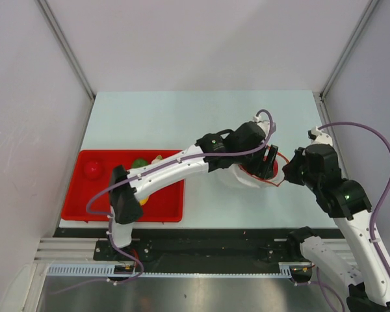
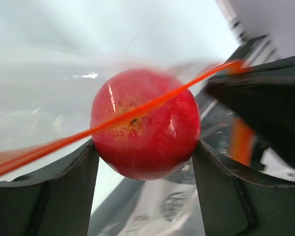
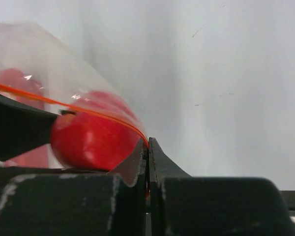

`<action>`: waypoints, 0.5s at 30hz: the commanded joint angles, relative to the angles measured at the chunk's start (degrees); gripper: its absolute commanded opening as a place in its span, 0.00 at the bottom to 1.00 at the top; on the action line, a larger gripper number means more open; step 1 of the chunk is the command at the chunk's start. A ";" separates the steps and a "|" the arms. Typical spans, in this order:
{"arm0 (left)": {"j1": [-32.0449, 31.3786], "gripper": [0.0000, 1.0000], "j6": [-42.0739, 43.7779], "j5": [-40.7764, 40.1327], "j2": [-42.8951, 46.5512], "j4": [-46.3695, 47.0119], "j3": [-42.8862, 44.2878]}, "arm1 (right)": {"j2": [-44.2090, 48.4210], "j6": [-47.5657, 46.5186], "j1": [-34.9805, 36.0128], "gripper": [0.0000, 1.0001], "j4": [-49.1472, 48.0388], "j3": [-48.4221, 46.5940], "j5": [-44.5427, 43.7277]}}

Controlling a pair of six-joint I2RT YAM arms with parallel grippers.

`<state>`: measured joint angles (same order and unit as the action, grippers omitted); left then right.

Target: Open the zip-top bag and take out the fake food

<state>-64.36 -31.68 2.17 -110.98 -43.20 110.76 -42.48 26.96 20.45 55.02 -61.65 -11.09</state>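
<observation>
The tray point(image 1: 84, 205) is set on the near left part of the table point(image 1: 182, 117), and food pieces point(image 1: 92, 169) are laid along its far wall. The bag point(image 1: 233, 180) is found well to its right. A ball point(image 2: 145, 130) is held in the bag's mouth by the left gripper point(image 1: 268, 170), and the bag's right edge is pinched by the right gripper point(image 1: 287, 175).

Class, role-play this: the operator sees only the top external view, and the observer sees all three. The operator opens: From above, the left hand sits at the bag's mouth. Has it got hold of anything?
Observer: Yes. The left wrist view shows the left hand closed on a red ball, with one finger against each side.
Operator: Where does the zip strip run?
Observer: The zip strip slants across the front of the ball, between it and that camera.
Operator: And the right hand?
Observer: In its own wrist view, the right hand is pinched shut on the zip-top bag, right where the strip ends.
</observation>
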 commanded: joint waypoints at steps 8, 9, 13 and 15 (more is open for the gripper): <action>0.72 0.00 8.56 6.60 12.62 27.79 -10.02 | 1.08 -0.24 -0.32 0.00 2.10 1.53 -1.21; 0.90 0.00 8.48 8.09 13.24 28.78 -11.69 | 1.26 -0.33 -0.23 0.00 2.37 1.44 -1.82; 3.09 0.00 3.92 14.35 15.70 35.37 -17.23 | 2.66 0.55 -0.76 0.00 3.60 1.44 -4.28; 4.41 0.00 0.32 13.82 17.28 37.13 -20.21 | 3.28 0.90 -0.76 0.00 3.95 1.44 -5.16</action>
<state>-62.89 -26.59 12.21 -99.88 -16.97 94.28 -40.71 27.38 20.14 56.05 -60.40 -12.23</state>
